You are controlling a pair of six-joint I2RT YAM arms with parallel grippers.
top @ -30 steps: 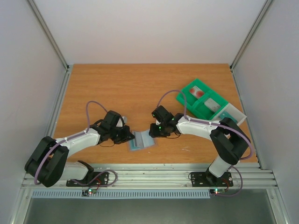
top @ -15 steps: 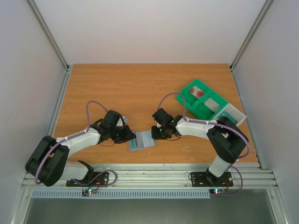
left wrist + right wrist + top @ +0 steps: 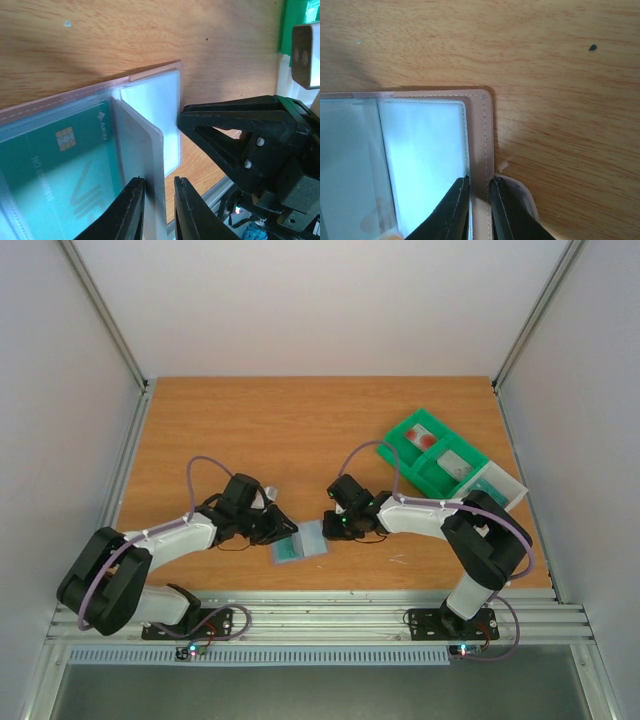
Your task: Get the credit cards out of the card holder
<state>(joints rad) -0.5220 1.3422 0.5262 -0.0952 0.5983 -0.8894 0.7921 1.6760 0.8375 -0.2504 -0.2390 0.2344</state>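
The card holder [image 3: 310, 538] lies open on the table between both grippers. A teal-green card [image 3: 288, 550] sits in its left sleeve and shows large in the left wrist view [image 3: 50, 170]. My left gripper [image 3: 285, 532] straddles an upright clear sleeve leaf [image 3: 145, 150]. Its jaws [image 3: 159, 180] are narrowly apart; the leaf rests against one finger and wood shows beside the other. My right gripper [image 3: 328, 524] is shut on the holder's tan right edge [image 3: 482, 130], which lies between its fingertips [image 3: 479, 179]. The right panel [image 3: 425, 150] looks empty.
A green compartmented tray [image 3: 400, 455] stands at the back right with a red card [image 3: 425, 440] and a grey card [image 3: 457, 462] in it. The right gripper's black body [image 3: 235, 140] fills the right of the left wrist view. The table's near edge is close in front of the holder.
The right gripper has closed on the holder's right edge. The left gripper has edged right to the holder. The holder has turned slightly.
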